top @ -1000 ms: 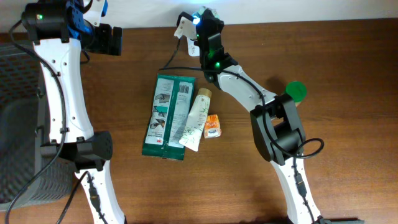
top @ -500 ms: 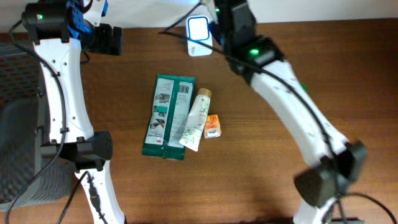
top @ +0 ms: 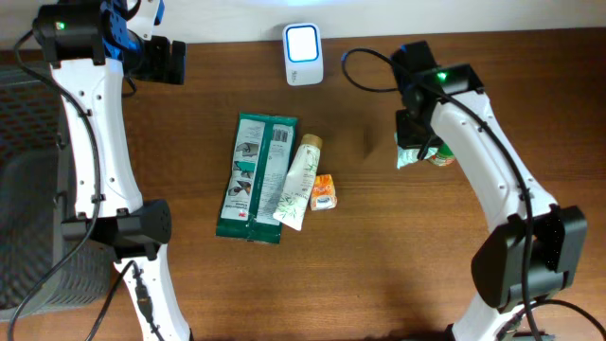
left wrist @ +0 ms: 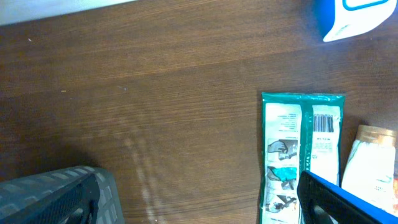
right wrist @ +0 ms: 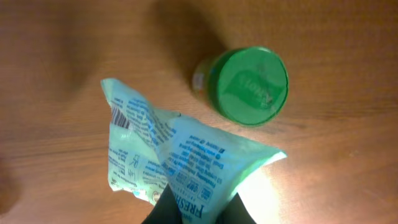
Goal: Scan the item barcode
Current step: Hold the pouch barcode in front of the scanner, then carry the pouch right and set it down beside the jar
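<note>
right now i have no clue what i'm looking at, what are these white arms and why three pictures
These are two robot arms at a wooden table, each ending in a two-finger gripper. The wide picture looks down from above; the other two come from a small camera on each wrist. On the table lie a green pack, a cream tube and a small orange carton; a white scanner stands at the far edge, and a green-lidded jar on the right. The right gripper is shut on a pale green packet, its barcode visible. The left gripper is open and empty. A grey bin sits at the left.
</note>
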Tool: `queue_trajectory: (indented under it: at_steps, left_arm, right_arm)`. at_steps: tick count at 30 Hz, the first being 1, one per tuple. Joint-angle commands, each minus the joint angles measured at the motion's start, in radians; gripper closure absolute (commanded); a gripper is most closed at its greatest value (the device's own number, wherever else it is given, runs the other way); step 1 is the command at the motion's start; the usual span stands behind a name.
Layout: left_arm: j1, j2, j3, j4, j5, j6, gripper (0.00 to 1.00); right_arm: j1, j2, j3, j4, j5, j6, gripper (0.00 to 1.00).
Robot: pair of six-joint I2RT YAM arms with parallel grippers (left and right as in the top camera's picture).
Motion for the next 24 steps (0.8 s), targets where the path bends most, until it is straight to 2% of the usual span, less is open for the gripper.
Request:
queue_trajectory:
  at_steps: [1,3,10,11,12,13,14,16,17,20,22,24]
  left_arm:
    - [0.007,-0.005,0.003,0.002,0.008,0.01,0.01]
    - [0.007,-0.005,0.003,0.002,0.008,0.009,0.01]
    - [0.006,-0.005,0.003,0.002,0.008,0.01,0.01]
    - [0.006,-0.005,0.003,0.002,0.008,0.009,0.01]
    - [0.006,-0.005,0.003,0.002,0.008,0.01,0.01]
    - [0.006,-0.005,0.003,0.002,0.008,0.01,0.01]
    - [0.006,-0.005,0.003,0.002,0.008,0.01,0.01]
    - [0.006,-0.005,0.003,0.002,0.008,0.009,0.01]
    - [0.006,-0.005,0.003,0.002,0.008,0.01,0.01]
    - [0.006,-0.005,0.003,0.002,0.008,0.01,0.01]
    - [0.006,-0.005,0.003,0.002,0.008,0.01,0.01]
    - [0.006,-0.005,0.003,0.002,0.008,0.01,0.01]
  right_arm:
    - [-0.076,0.0,-0.117,0.092,0.001,0.021,0.96]
    - [-0.129,0.0,-0.167,0.153,0.002,0.021,0.96]
    - [-0.229,0.0,-0.171,0.195,-0.01,0.013,0.95]
    - [-0.228,0.0,-0.171,0.199,-0.053,-0.031,0.91]
    - [-0.226,0.0,-0.171,0.205,-0.158,-0.106,0.81]
    - [-0.227,0.0,-0.171,0.208,-0.192,-0.111,0.65]
    - [-0.227,0.0,-0.171,0.208,-0.21,-0.11,0.58]
    - [-0.227,0.0,-0.165,0.204,-0.213,-0.11,0.51]
    - [-0.227,-0.001,-0.15,0.197,-0.221,-0.111,0.43]
    - [-0.226,-0.001,0.018,0.072,-0.328,-0.164,0.41]
    - [-0.223,-0.001,0.142,-0.006,-0.528,-0.164,0.41]
    - [-0.198,-0.001,0.169,-0.019,-0.723,-0.163,0.43]
